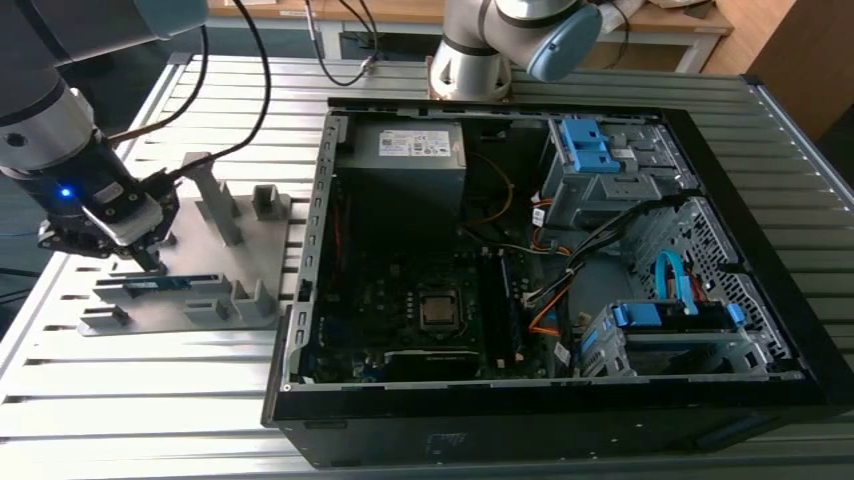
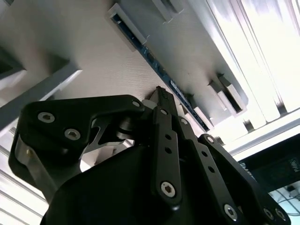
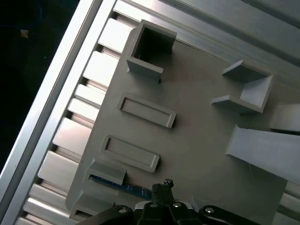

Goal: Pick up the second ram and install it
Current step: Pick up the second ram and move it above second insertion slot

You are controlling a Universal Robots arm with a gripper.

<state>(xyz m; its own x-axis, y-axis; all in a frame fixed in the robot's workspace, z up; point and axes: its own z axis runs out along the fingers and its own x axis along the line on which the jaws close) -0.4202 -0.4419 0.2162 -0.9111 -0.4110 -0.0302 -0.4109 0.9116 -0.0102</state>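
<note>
The second ram (image 1: pixel 158 284), a thin dark stick with a blue-and-white label, lies on edge in a slot of the grey plastic fixture (image 1: pixel 220 250) at the exterior view's left. Its blue edge also shows as a second ram (image 2: pixel 157 65) and a second ram (image 3: pixel 123 186) in both wrist views. My gripper (image 1: pixel 147 264) hangs just over the stick's middle, with its black fingers pressed together and nothing between them. The gripper's tip (image 2: pixel 161 93) sits right beside the stick; the gripper (image 3: pixel 162 186) points down at the fixture plate. Whether it touches the stick I cannot tell.
An open computer case (image 1: pixel 310 300) lies on the slatted metal table (image 1: pixel 147 400) to the exterior view's right of the fixture, motherboard (image 1: pixel 400 300) facing up. Upright posts (image 1: pixel 214 195) rise from the fixture close to my gripper. Another arm's base (image 1: pixel 487 45) stands behind the case.
</note>
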